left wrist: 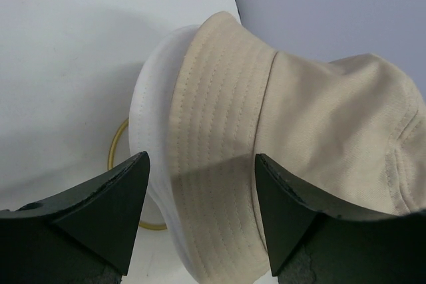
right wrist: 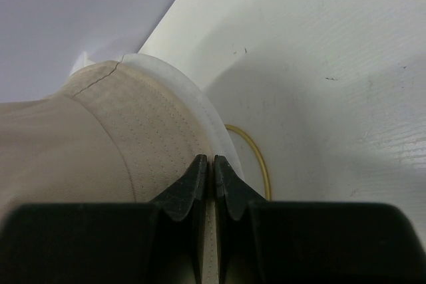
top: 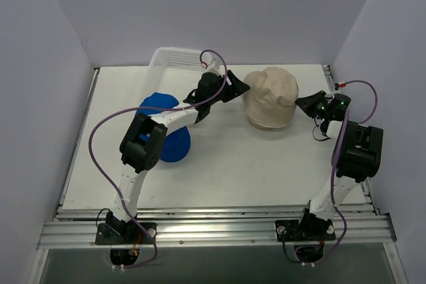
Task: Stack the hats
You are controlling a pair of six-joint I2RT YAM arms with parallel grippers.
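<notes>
1. Left gripper: the jaws stand wide and hold nothing. In the left wrist view my two dark fingers frame the lower half of the frame, and the brim of the beige hat fills the space beyond them. I cannot tell whether either finger touches the fabric.

2. Right gripper: the jaws are closed, tip against tip. In the right wrist view the tips meet at the lower centre of the frame, right at the hat's edge. I cannot tell whether any fabric is pinched between them.

3. Beige hat: it sits right of centre in the upper half of the top view, crown up, on the counter. My left gripper is just beside its left side and my right gripper just beside its right side. A white rim shows under its brim, and a gold wire ring lies on the counter at its foot.

4. Blue cap: it lies at centre left of the top view, partly hidden under my left arm, well apart from the beige hat.

5. Basket: white mesh, at the upper centre-left, behind the blue cap.
</notes>
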